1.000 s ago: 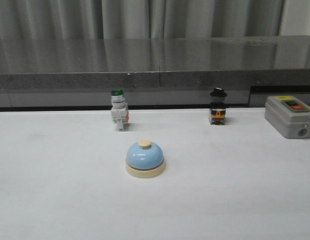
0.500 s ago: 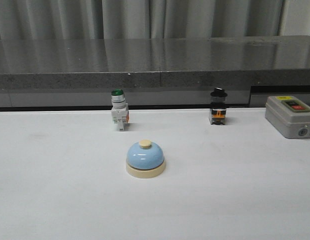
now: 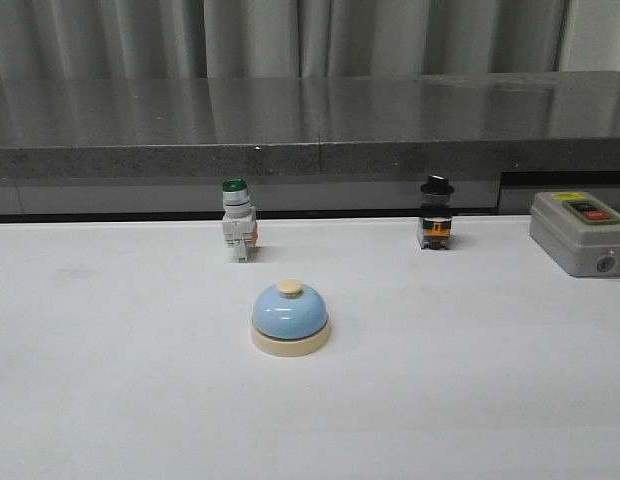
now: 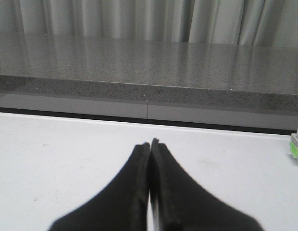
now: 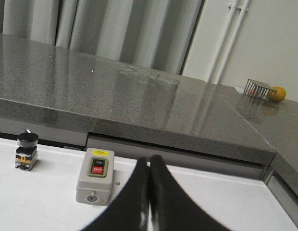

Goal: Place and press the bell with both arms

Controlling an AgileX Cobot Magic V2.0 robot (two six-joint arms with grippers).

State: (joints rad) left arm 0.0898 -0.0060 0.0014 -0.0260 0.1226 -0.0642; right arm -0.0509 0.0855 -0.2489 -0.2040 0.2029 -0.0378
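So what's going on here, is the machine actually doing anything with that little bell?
Nothing is being handled right now. The small desk bell with a light-blue dome and cream button sits alone on the white table, and neither arm appears in the front view. Each wrist camera shows its own black two-fingered gripper, left and right, closed and empty, away from the bell. Behind the bell stand a green-capped white push-button switch, a black-knobbed switch and a grey box with red and black buttons.

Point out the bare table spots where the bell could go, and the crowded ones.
Bare: the table left, right and in front of the bell. Crowded: the back edge, with the green-capped switch, black-knob switch and grey box.
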